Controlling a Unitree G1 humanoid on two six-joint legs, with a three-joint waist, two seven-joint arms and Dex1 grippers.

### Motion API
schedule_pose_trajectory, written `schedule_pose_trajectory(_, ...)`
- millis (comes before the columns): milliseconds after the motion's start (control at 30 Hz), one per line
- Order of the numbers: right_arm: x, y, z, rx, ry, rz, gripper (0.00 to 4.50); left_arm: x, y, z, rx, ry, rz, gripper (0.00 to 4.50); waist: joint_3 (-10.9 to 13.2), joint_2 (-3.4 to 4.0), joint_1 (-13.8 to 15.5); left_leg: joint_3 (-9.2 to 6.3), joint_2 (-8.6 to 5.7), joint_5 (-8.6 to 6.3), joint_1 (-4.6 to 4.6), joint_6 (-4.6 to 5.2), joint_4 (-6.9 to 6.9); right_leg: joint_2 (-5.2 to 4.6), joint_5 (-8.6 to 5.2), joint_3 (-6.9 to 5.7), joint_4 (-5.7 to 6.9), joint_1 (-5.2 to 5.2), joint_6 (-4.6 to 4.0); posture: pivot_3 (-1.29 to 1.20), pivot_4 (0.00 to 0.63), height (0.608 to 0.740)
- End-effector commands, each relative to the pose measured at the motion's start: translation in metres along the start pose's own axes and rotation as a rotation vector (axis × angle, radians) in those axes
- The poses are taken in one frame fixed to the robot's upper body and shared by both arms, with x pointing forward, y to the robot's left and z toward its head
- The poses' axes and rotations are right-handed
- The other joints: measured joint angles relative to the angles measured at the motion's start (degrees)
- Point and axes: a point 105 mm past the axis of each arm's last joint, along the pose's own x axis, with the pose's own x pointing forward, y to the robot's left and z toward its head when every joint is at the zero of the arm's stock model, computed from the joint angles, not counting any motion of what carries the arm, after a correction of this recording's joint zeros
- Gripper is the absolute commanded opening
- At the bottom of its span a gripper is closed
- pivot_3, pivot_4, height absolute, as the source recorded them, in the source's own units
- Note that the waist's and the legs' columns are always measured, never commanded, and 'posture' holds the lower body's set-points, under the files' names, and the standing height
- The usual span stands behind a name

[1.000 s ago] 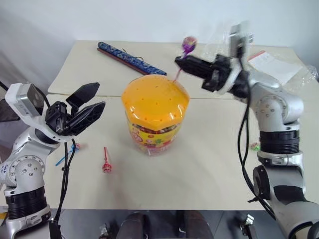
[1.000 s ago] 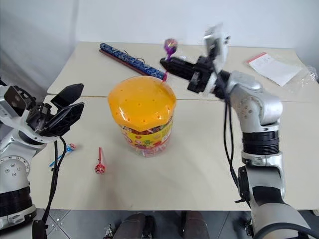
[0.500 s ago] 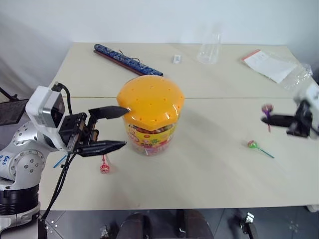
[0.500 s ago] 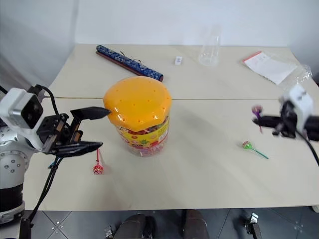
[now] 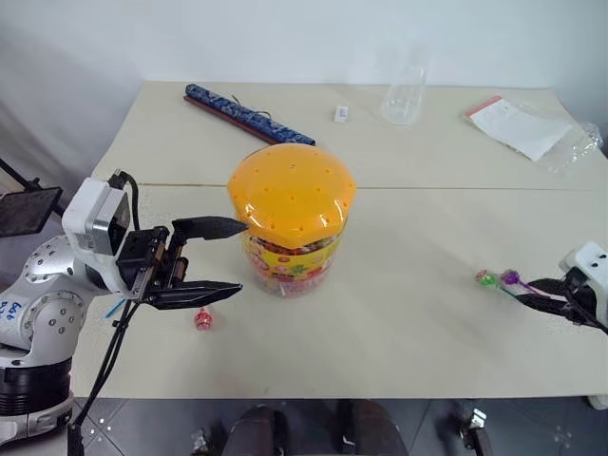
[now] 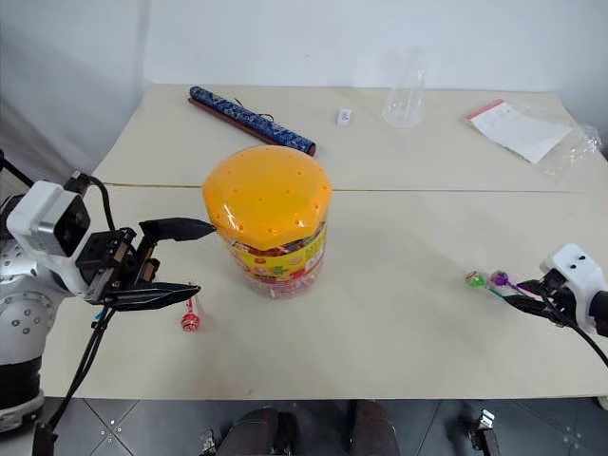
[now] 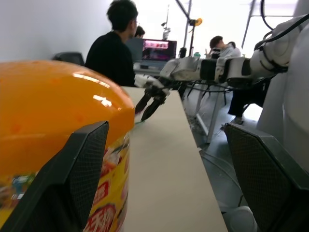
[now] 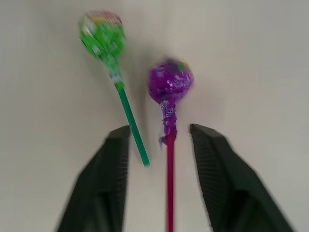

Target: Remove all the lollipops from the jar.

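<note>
The clear plastic jar (image 5: 292,228), orange dome lid on, stood mid-table beside the left gripper's (image 5: 214,258) spread fingers, while the right gripper (image 8: 161,159) gaped around the purple-wrapped lollipop (image 8: 170,83) beside a green one (image 8: 103,35).

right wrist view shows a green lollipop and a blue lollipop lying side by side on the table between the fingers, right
Not quite. The second lollipop is purple, not blue; the right wrist view shows it beside the green lollipop on the table, with the open fingers on either side.
</note>
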Motion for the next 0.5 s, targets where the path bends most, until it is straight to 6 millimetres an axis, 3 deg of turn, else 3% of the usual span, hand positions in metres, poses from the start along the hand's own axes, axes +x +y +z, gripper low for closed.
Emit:
schedule_pose_trajectory(33,-0.021,0.014,0.078,-0.147,-0.41,0.098,3.42,-0.018,0.014,-0.002,0.051,0.061,0.15,4.05,0.0,0.0,-0.03,0.0,0.0,0.0,0.0,0.0,0.0,0.01,0.0,0.0,-0.01,0.01,0.0,0.0,0.15,0.74)
schedule_pose_trajectory(67,-0.027,0.027,0.109,-0.15,-0.594,0.165,3.75,-0.028,0.023,-0.01,0.048,0.108,0.237,4.05,0.0,0.0,-0.13,0.0,0.0,0.0,0.03,0.0,0.0,0.02,0.0,0.0,-0.03,0.04,0.0,0.0,0.15,0.74)
schedule_pose_trajectory(100,-0.029,0.039,0.129,-0.156,-0.669,0.227,4.07,-0.039,0.031,-0.019,0.061,0.149,0.322,4.05,-0.01,0.03,-0.44,-0.01,0.01,0.0,0.05,0.0,0.0,0.03,0.0,0.0,-0.02,0.03,0.0,0.0,0.15,0.74)
schedule_pose_trajectory(133,-0.029,0.048,0.14,-0.155,-0.702,0.266,4.45,-0.046,0.037,-0.024,0.071,0.179,0.377,4.05,0.01,0.08,-0.62,0.03,0.08,-0.01,0.09,-0.02,0.0,0.09,0.03,0.02,-0.02,0.04,-0.05,0.0,0.15,0.74)
schedule_pose_trajectory(200,-0.015,0.089,0.154,-0.233,-0.708,0.442,4.48,-0.066,0.048,-0.036,0.088,0.194,0.508,4.05,0.01,0.08,-0.4,-0.03,0.1,-0.01,0.08,-0.04,-0.01,0.04,0.03,0.0,0.13,-0.02,-0.06,0.0,0.15,0.74)
schedule_pose_trajectory(333,0.011,0.139,0.158,-0.321,-0.717,0.649,4.48,-0.073,0.045,-0.055,0.054,0.223,0.563,4.05,-0.09,-0.12,0.11,-0.33,0.24,-0.13,-0.06,-0.2,-0.04,0.02,0.01,-0.03,0.09,-0.04,-0.09,0.0,0.15,0.74)
schedule_pose_trajectory(433,0.041,0.148,0.147,-0.358,-0.711,0.663,4.48,-0.063,0.037,-0.068,0.068,0.244,0.586,4.05,-0.08,-0.11,0.32,-0.37,0.02,-0.19,-0.14,-0.09,-0.04,-0.18,0.02,-0.18,0.08,-0.06,-0.07,0.0,0.15,0.74)
schedule_pose_trajectory(500,0.051,0.147,0.141,-0.363,-0.71,0.646,4.48,-0.06,0.034,-0.071,0.096,0.256,0.608,4.05,-0.08,-0.11,0.42,-0.37,-0.13,-0.23,-0.15,0.02,-0.01,-0.3,0.06,-0.4,0.06,-0.04,0.0,0.0,0.15,0.74)
